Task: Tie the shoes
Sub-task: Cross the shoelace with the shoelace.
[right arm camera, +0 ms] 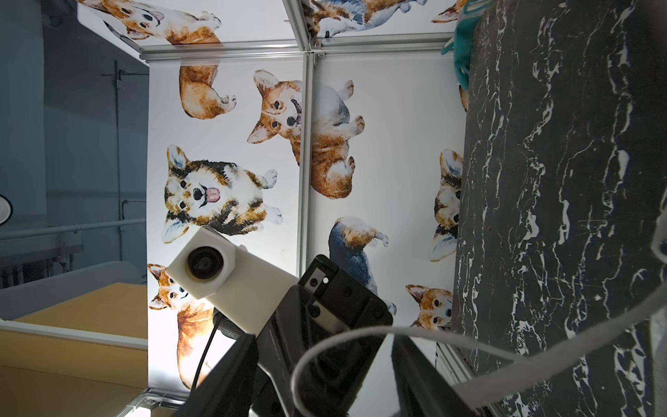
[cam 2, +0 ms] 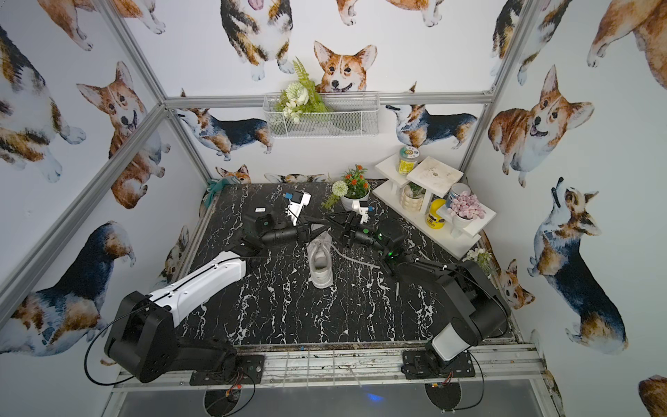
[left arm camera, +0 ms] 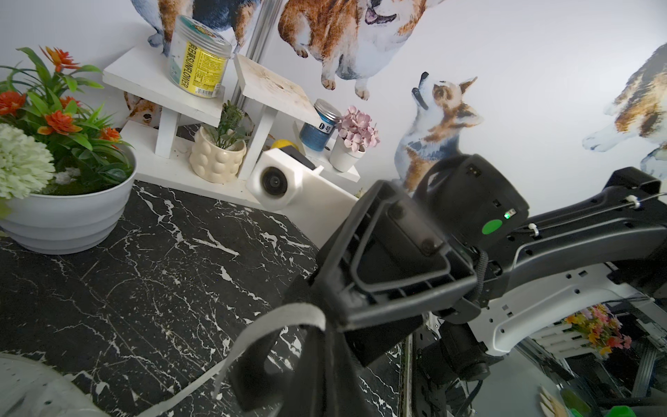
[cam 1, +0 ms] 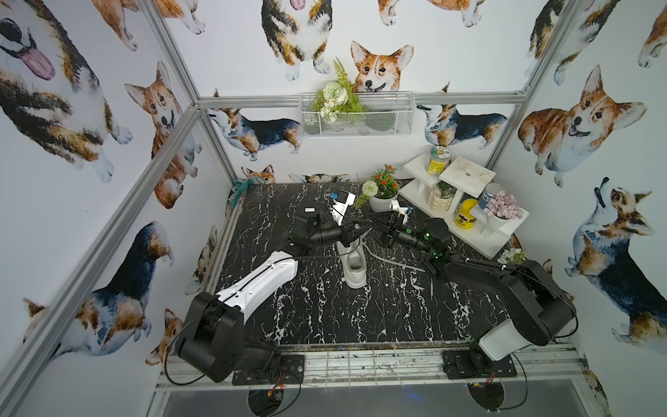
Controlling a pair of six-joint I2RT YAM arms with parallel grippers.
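A white sneaker (cam 1: 354, 270) is lying at the centre of the counter (cam 1: 325, 310), long axis front to back, toe pointing at the rear wall (cam 1: 343, 155); the left tool (cam 1: 362, 231) is pinching its lace (left arm camera: 288, 311), the right tool (cam 1: 377, 224) gaping alongside.

You are looking at a white flower pot (cam 1: 380, 204) sitting on the black marble table (cam 1: 325, 307), beside a white shelf (cam 1: 467, 173) carrying a yellow-labelled jar (cam 1: 437, 162).

Left gripper (cam 2: 319, 228) and right gripper (cam 2: 331, 224) hover over the sneaker's (cam 2: 320, 269) toe.
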